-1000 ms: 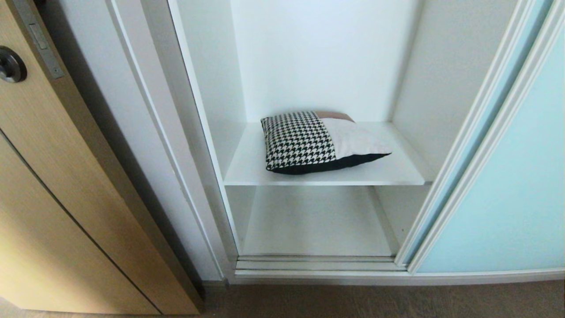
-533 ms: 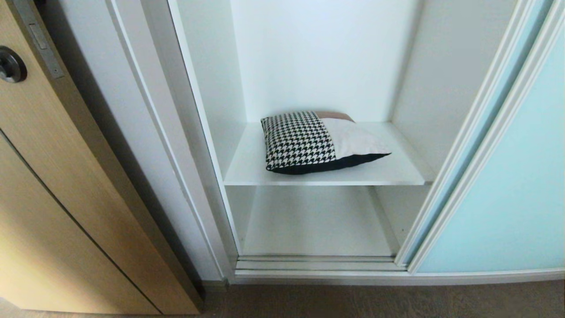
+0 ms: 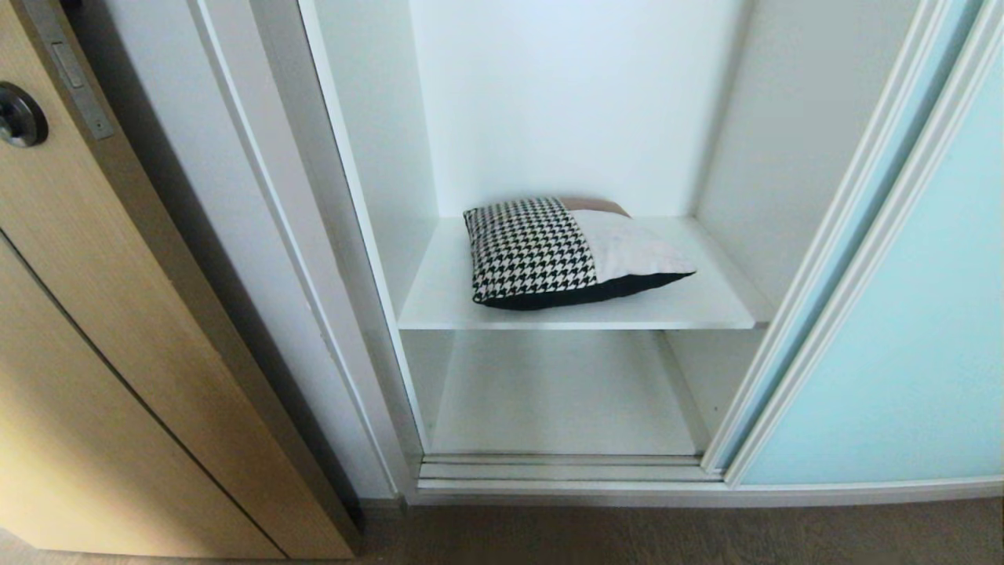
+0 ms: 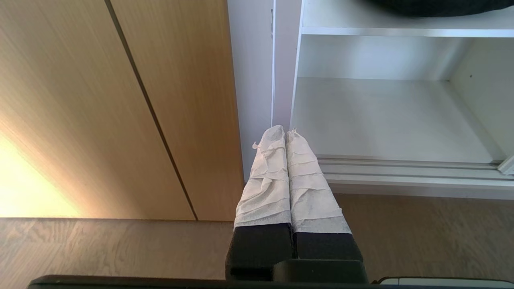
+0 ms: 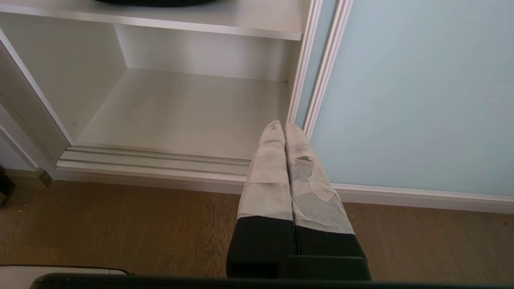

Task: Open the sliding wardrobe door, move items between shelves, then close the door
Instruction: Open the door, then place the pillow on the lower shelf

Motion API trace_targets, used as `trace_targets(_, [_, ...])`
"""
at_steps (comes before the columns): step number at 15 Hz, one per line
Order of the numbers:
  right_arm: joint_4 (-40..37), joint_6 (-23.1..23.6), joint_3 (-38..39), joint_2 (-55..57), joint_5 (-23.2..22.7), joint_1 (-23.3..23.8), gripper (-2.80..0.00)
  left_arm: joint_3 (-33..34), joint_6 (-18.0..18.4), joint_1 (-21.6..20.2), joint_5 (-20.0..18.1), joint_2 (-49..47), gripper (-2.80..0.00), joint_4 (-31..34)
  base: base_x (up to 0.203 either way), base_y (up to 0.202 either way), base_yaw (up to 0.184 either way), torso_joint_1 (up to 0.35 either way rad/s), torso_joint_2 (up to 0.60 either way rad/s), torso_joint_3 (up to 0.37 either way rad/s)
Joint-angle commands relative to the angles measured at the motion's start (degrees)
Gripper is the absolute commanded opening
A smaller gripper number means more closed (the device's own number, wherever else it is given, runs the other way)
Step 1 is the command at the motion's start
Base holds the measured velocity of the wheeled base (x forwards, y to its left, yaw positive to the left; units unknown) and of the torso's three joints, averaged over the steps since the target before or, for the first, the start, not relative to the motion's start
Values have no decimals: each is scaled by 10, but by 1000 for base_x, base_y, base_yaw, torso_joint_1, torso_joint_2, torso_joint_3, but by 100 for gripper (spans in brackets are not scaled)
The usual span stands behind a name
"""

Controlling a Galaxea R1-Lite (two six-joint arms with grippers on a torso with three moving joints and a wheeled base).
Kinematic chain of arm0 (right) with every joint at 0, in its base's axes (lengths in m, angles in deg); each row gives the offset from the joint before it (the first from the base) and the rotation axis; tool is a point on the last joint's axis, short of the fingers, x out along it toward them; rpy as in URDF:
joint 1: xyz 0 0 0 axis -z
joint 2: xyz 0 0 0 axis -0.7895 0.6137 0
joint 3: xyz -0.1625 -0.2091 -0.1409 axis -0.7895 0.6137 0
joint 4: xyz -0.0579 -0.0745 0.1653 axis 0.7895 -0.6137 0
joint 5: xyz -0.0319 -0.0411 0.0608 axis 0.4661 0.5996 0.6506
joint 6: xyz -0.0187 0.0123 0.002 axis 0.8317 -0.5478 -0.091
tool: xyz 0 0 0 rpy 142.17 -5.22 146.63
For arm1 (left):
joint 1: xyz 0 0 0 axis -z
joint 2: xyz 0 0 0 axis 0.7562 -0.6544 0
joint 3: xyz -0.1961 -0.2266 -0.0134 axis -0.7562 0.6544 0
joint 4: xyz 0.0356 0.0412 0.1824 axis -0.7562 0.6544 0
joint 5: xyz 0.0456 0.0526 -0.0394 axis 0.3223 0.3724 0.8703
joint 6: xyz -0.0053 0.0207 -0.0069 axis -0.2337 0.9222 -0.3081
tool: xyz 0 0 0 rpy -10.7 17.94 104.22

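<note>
Head view: the aqua frosted-glass sliding door (image 3: 902, 314) stands open. The patchwork houndstooth cushion (image 3: 569, 251) lies on the upper white shelf (image 3: 439, 306), above and beyond both claws (image 4: 285, 134) (image 5: 284, 128), each pressed together and empty. Next, I judge, comes reaching up for it.

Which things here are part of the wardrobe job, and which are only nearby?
Part of the job:
- sliding wardrobe door, slid open
- cushion
- upper shelf, under the cushion
- lower shelf

Only nearby:
- wood-grain door
- floor
</note>
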Motion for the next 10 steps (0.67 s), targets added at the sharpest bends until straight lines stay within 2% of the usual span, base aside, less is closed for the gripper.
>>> trace_targets(1, [1, 1, 1, 0, 3, 0, -280, 0, -1, 0, 0, -1, -280, 0, 0, 0, 0, 0, 0, 0])
trace_targets(6, [2, 10, 1, -1, 1, 0, -280, 0, -2, 0, 1, -1, -280, -1, 0, 0, 0, 0, 0, 0])
trace_targets(10, [10, -10, -2, -1, 5, 0, -280, 0, -3, 0, 0, -1, -280, -1, 0, 0, 0, 0, 0, 0])
